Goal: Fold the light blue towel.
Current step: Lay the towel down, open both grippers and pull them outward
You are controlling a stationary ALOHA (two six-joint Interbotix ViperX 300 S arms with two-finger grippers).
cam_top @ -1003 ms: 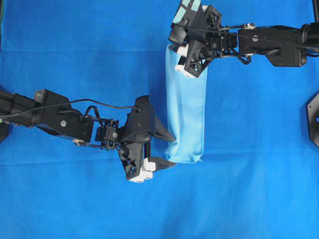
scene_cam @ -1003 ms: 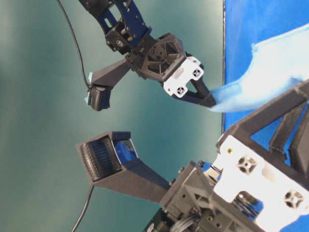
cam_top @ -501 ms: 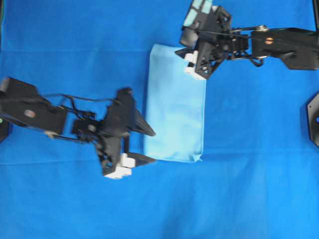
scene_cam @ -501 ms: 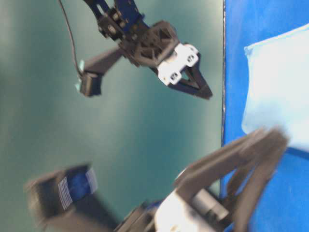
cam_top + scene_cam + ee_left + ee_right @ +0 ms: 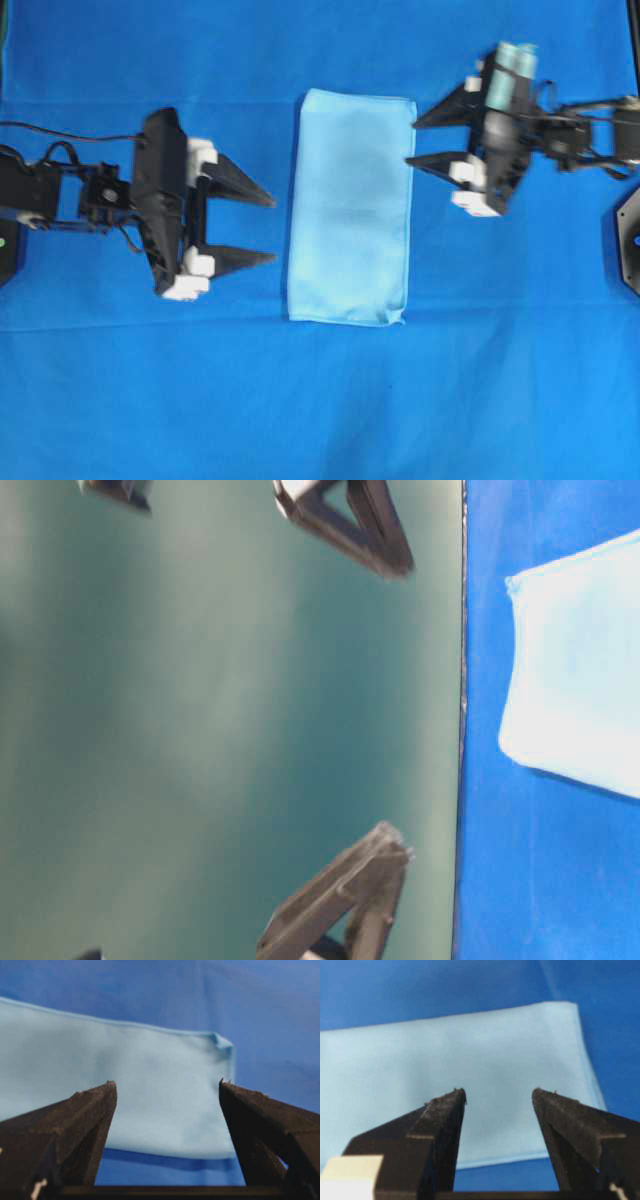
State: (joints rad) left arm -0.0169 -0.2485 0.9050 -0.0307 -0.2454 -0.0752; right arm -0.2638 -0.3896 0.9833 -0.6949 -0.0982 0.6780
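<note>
Towel position: the light blue towel (image 5: 350, 207) lies flat mid-table on the blue sheet (image 5: 320, 400), between both grippers, touched by neither.
Long axis: it runs top to bottom in the overhead view, crosswise to both arms' reach.
Left gripper (image 5: 255, 227): jaws apart, empty, tips pointing at the towel's left edge.
Right gripper (image 5: 418, 140): jaws apart, empty, tips just beside the upper right corner; likely the nearer one.
Towel look: a smooth narrow rectangle, apparently already folded once, hem neat.

The light blue towel (image 5: 350, 205) is smooth matt cloth on a darker matt blue table sheet (image 5: 320, 410).
</note>
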